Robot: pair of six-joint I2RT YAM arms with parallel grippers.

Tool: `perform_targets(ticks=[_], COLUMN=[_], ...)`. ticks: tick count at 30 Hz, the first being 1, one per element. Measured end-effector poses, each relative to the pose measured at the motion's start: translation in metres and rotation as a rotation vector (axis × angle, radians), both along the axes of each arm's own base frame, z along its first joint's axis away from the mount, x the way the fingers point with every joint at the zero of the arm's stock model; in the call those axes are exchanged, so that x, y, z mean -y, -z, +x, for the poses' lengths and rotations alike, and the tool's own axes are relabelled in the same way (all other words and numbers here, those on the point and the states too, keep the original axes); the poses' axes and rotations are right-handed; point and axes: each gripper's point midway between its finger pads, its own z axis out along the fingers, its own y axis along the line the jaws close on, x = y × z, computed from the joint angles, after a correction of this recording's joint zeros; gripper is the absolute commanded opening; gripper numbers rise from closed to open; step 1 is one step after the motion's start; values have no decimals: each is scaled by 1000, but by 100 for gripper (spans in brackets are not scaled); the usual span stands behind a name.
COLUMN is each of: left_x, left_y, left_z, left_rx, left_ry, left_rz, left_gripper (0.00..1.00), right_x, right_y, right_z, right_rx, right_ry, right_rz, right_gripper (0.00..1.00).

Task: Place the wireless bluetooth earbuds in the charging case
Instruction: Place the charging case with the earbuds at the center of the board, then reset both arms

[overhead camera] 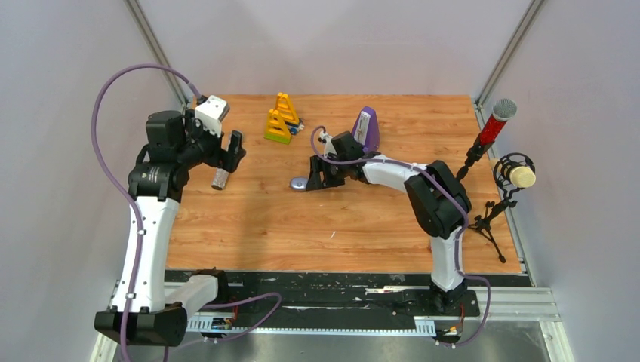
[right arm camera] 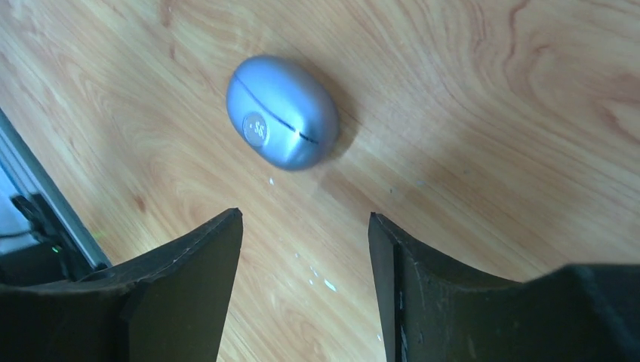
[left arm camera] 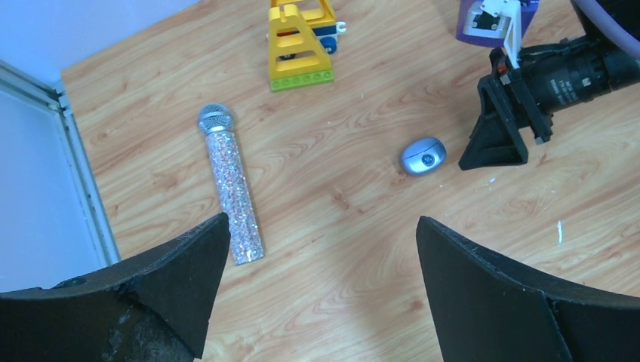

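Right gripper fingers stand apart with nothing between them. We locate the closed grey-blue oval plastic charging case on the wooden table, just beyond their tips. Left gripper stands wide apart, empty.

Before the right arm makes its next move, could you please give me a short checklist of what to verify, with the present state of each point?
1. Right gripper open and empty: ok.
2. Grey-blue oval case within its reach: ok, it lies on the table just ahead of the gripper, untouched.
3. Case lid open to receive earbuds: not ok, shut along its seam.
4. Earbuds located: cannot tell, none shows in any view.
5. Left gripper out of the way: ok, open, empty, off by the glitter microphone.
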Motion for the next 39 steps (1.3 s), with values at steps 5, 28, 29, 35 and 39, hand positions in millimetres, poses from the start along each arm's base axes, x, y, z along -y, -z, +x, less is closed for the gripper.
perform_targets(ticks=[5, 28, 29, 35, 39], left_x=[-1, -9, -11, -27, -35], left_y=[-8, -29, -31, -37, -37], left_z=[-17, -109, -108, -105, -104], left_rx=[21, 230, 237, 268, 278], left_ry=[16, 28, 13, -96, -145], left_rz=[24, 79, 77, 69, 73], left_gripper=[100, 100, 100, 100, 100], right_x=[18, 220, 232, 272, 283], right_y=[-30, -320, -331, -359, -361], right_z=[-15, -145, -150, -170, -169], right_rx=[139, 1172, 1214, 1322, 1332], right_ry=[-151, 103, 153, 319, 379], right_rz=[-69, -25, -24, -45, -72], right_gripper=[70, 100, 100, 100, 100])
